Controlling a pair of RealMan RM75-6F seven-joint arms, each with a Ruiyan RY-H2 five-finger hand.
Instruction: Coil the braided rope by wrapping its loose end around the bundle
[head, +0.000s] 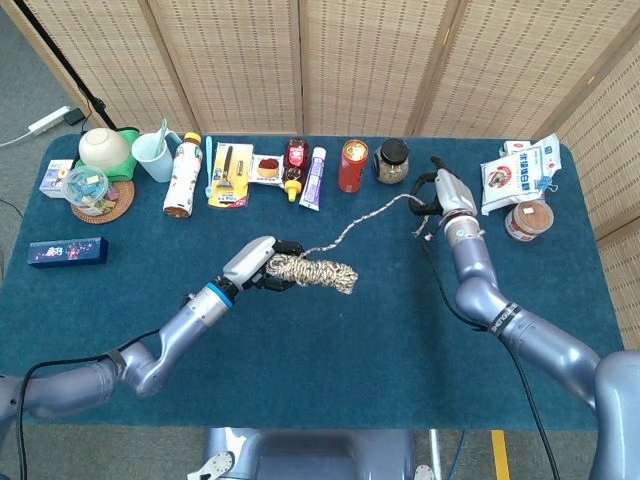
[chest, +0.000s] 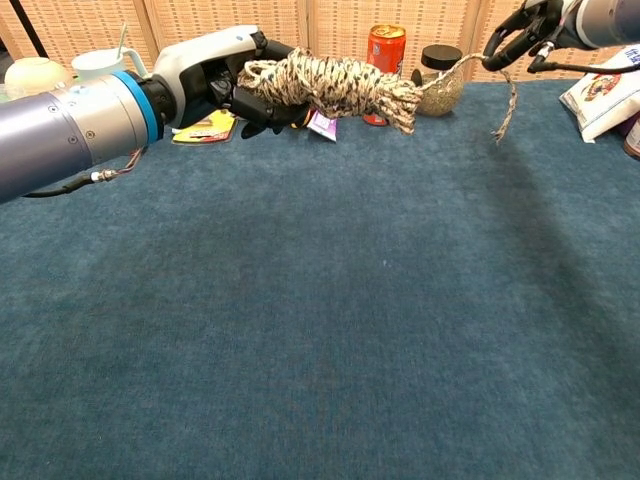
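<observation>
My left hand (head: 258, 266) (chest: 215, 82) grips one end of the braided rope bundle (head: 317, 271) (chest: 335, 87), a beige-and-brown coil held level above the blue table. A loose strand (head: 365, 217) runs from the bundle up to the right, slightly slack, to my right hand (head: 438, 194) (chest: 535, 27), which pinches it near its end. The frayed tail (chest: 505, 108) dangles below that hand. In the chest view the right hand shows only at the top right corner.
Along the far table edge stand a red can (head: 351, 165), a dark-lidded jar (head: 391, 161), a tube (head: 315, 179), bottles, a cup (head: 155, 156) and a bowl (head: 103, 148). Snack packets (head: 517, 174) lie at the far right. A blue box (head: 66, 252) lies at the left.
</observation>
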